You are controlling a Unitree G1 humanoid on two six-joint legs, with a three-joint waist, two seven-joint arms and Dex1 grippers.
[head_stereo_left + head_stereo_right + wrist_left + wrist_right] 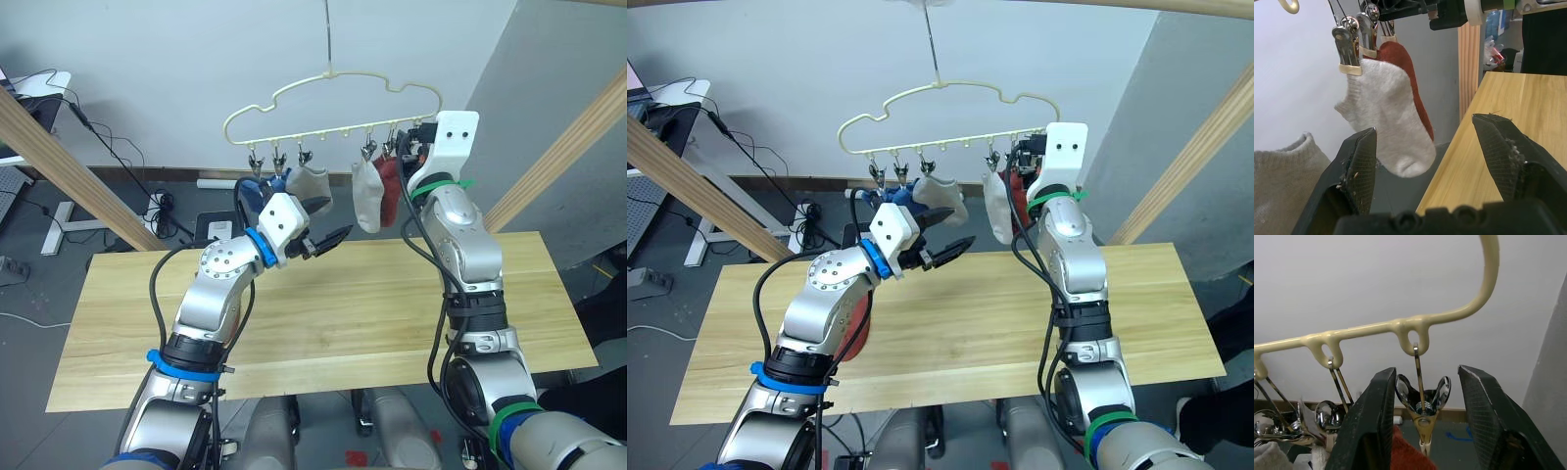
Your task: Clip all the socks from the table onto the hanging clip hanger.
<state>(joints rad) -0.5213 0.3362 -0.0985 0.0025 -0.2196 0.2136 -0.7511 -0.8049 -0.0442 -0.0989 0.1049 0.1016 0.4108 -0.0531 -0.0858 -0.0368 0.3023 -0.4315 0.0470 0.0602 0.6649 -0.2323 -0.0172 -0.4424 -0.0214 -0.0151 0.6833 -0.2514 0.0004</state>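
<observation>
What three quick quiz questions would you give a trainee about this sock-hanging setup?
1. True or false: the left gripper holds a sock.
2. The right gripper has its open fingers on either side of which thing? A) a small metal clip on the pale yellow wire clip hanger; B) a blue sock; C) the wooden table's edge.
3. Fill in: the sock clipped beside the light grey knit sock near the hanger's right end is ___ in colour.

Key: 1 false; 2 A; 3 rust-red.

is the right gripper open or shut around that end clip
Open. In the right wrist view the right gripper has a finger on each side of the clip, with gaps showing; it is not squeezing it.
</observation>
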